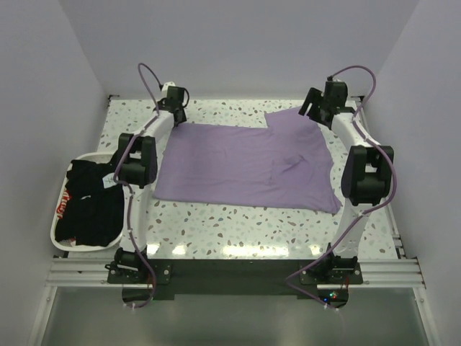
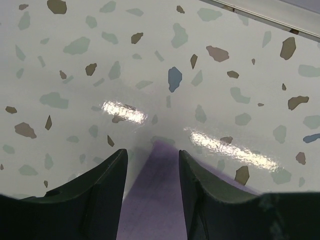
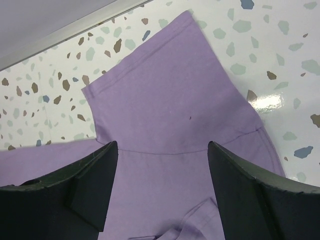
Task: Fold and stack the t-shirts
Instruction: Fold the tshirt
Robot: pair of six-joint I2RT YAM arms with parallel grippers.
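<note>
The lavender-purple t-shirt (image 1: 245,166) lies spread flat on the speckled table, one sleeve pointing to the far right. My left gripper (image 1: 175,108) is at the shirt's far left corner. In the left wrist view its jaws (image 2: 151,152) stand a little apart, with that corner (image 2: 155,200) lying between them. My right gripper (image 1: 317,112) hovers over the far right sleeve. It is wide open in the right wrist view (image 3: 162,145), above the sleeve seam (image 3: 170,110). Black t-shirts (image 1: 90,205), one with a red-and-white print (image 1: 63,205), lie piled at the left.
The black shirts sit in a white tray (image 1: 55,229) at the table's left edge. White walls close in the far side and both sides. A metal rail (image 1: 238,270) runs along the near edge by the arm bases.
</note>
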